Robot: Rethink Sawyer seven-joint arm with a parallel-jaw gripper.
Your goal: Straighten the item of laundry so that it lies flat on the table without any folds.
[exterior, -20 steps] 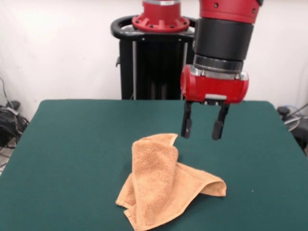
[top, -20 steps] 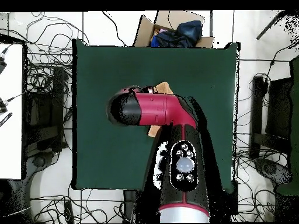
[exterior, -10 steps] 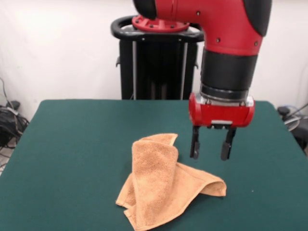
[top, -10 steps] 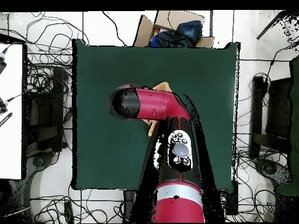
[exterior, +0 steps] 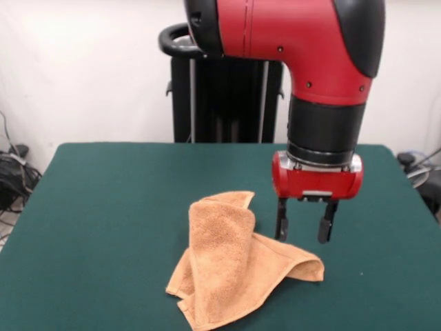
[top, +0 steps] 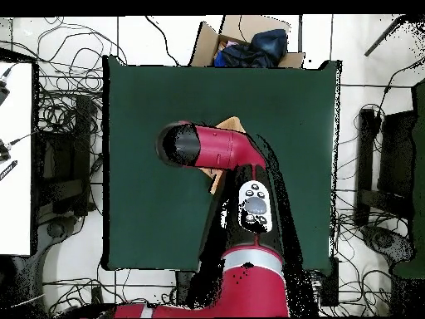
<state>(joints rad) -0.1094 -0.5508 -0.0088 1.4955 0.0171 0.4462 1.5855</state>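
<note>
setting: white wall behind, black pedestal frame (exterior: 227, 96) at 12 o'clock in the front view; tangled cables (top: 58, 125) on the floor round the table in the overhead view, and an open cardboard box (top: 245, 41) holding dark cloth just past the table's 12 o'clock edge.

surface: dark green felt table (exterior: 103, 207), rectangular.

item: orange-tan terry towel (exterior: 231, 265), crumpled, lying toward 6 o'clock of the tabletop in the front view. one flap stands up and folds over the rest; a rounded corner juts toward 3 o'clock. in the overhead view only slivers of the towel (top: 232, 125) show beside the arm.

tool: red and black arm (top: 224, 154) over the table's middle. gripper (exterior: 303, 227) pointing straight down, its two black fingers (exterior: 281, 221) spread apart with nothing between them, hanging just above the towel's 3 o'clock corner, not touching it.
</note>
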